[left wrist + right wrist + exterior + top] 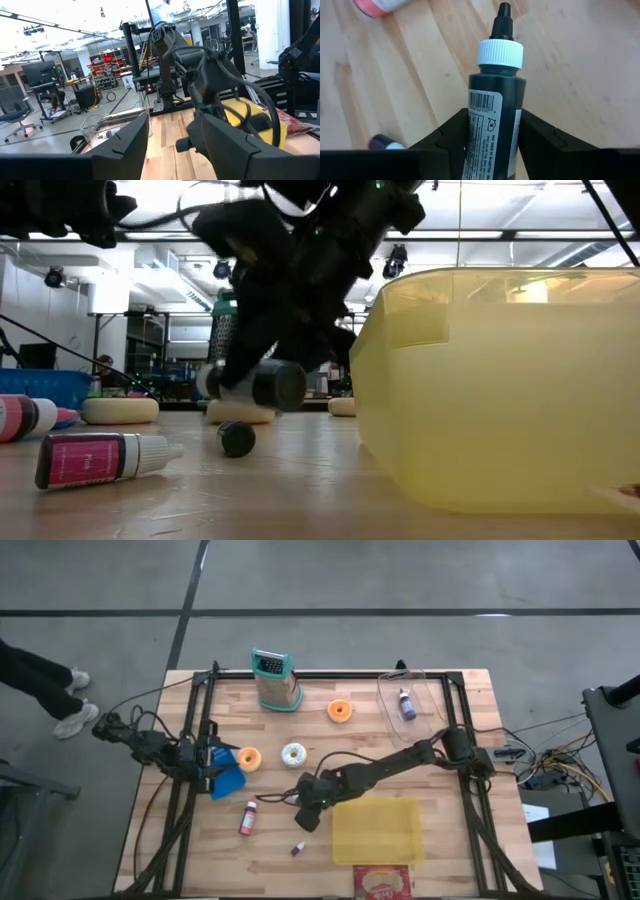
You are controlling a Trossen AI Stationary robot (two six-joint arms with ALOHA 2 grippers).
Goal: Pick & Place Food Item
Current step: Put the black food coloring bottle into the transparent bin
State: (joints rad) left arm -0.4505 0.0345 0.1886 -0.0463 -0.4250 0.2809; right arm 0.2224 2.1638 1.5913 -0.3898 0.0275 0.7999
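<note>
My right gripper (490, 137) clamps the dark white-capped plastic bottle (495, 100) | long axis points ahead | yellow plastic bin (375, 830) just beside | left gripper (167, 145) empty, open, farther off

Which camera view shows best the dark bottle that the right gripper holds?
The right wrist view: the dark bottle fills it, clamped between the right gripper fingers. The low view shows it raised above the table. The high view hides it under the gripper. The left wrist view does not show it.

Three doughnuts (292, 754), five bottles (247, 817), two bins (376, 831), one grater (275, 681)
</note>
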